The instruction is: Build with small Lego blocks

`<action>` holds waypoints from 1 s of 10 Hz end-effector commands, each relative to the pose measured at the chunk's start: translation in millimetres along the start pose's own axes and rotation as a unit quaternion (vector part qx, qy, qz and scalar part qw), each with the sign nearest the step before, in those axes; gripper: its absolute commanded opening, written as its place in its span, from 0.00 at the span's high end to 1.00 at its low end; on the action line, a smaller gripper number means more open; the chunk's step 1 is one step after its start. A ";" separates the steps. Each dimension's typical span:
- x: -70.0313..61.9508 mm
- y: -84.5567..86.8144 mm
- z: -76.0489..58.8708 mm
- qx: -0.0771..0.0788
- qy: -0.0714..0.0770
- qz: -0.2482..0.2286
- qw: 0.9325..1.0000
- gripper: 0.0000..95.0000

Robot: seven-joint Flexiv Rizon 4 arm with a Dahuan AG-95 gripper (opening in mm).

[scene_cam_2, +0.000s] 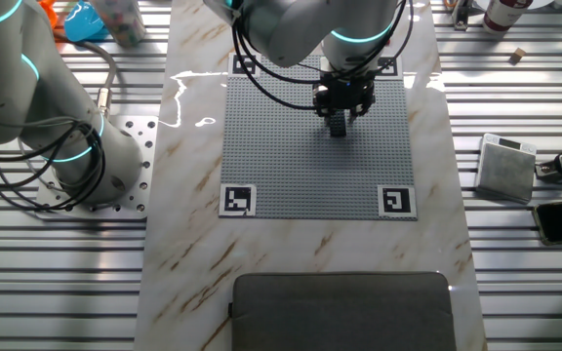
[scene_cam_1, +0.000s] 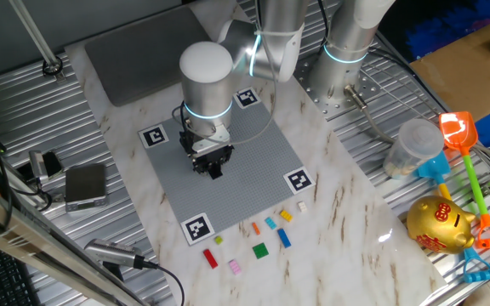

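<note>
Several small Lego blocks lie loose on the marble beside the plate's near edge in one fixed view: red [scene_cam_1: 210, 258], pink [scene_cam_1: 235, 267], green [scene_cam_1: 260, 250], orange [scene_cam_1: 255, 228], blue [scene_cam_1: 284, 239], yellow [scene_cam_1: 286, 215] and whitish [scene_cam_1: 302, 206]. My gripper [scene_cam_1: 213, 168] [scene_cam_2: 338, 125] points straight down over the grey studded plate [scene_cam_1: 245, 170] [scene_cam_2: 291, 156], its tips low, at or just above the studs. The fingers stand close together with a small black block pinched between the tips. The loose blocks do not show in the other fixed view.
Black-and-white markers [scene_cam_1: 196, 228] sit at the plate's corners. A toy spade [scene_cam_1: 459, 136], a rake [scene_cam_1: 483, 238], a gold piggy bank [scene_cam_1: 439, 223] and a clear cup [scene_cam_1: 413, 146] lie right. A grey pad [scene_cam_2: 344, 310], a small grey box [scene_cam_2: 505, 168] and a second arm's base [scene_cam_2: 96, 166] flank the plate.
</note>
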State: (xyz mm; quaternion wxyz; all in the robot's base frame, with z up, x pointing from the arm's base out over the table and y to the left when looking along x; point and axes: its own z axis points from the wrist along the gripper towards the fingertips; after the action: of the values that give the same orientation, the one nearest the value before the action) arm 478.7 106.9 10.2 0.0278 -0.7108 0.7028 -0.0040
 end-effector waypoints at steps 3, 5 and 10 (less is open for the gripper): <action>-0.2 0.0 -1.3 -0.001 -0.002 0.001 1.000 0.60; -0.7 0.2 -4.9 -0.002 0.000 0.004 1.000 0.60; 1.8 1.1 -10.7 -0.004 0.001 0.022 1.000 0.80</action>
State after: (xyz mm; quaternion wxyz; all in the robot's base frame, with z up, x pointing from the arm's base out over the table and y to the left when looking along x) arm 477.6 104.1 20.3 0.0238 -0.6937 0.7198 -0.0018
